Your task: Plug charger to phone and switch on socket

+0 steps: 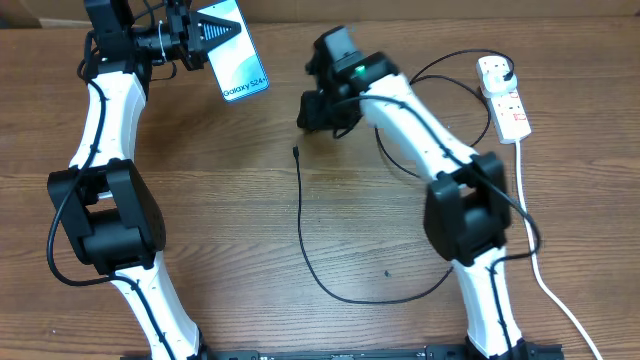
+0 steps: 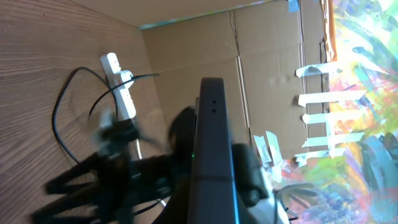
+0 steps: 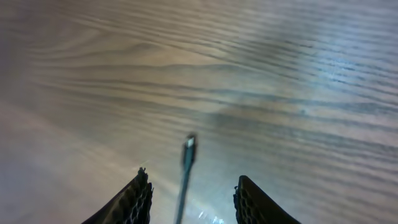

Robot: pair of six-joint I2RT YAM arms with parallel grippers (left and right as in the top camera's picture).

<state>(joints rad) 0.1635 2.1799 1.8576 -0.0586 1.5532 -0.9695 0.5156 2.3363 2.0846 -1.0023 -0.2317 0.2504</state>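
The work surface is a brown wood-grain table point(image 1: 230, 200).

Phone point(image 1: 233, 50): slim, with a black frame and a light blue gradient screen. "Galaxy S24" is printed along the short edge farthest from the gripper. It is at the far left of the table, raised off the surface. The left gripper point(image 1: 198, 38) is clamped on one long side. In the left wrist view the phone appears edge-on as a dark bar, and the fingers beside it are blurred.

Charger point(image 1: 302, 220): thin black cable. Its tip point(image 1: 297, 152) lies on the table near the centre. From there the cable runs toward the near edge, curves right, and passes under the right arm. A further loop leads to the white plug point(image 1: 507, 70), which is at the far end of the socket point(image 1: 508, 105).

Socket: white and oblong with a red-and-white label, at the far right of the table. A thick white cord point(image 1: 535, 260) trails from it toward the near edge.

The right gripper point(image 1: 318, 112) is just beyond the tip. In its wrist view the fingers point(image 3: 134, 200) are spread apart and hold nothing. The tip lies between them on the wood.

Surroundings: a cardboard wall point(image 2: 261, 68) closes the far side. Strips of pale tape point(image 2: 323, 99) and a brightly painted sheet point(image 2: 367, 93) are visible beside it.
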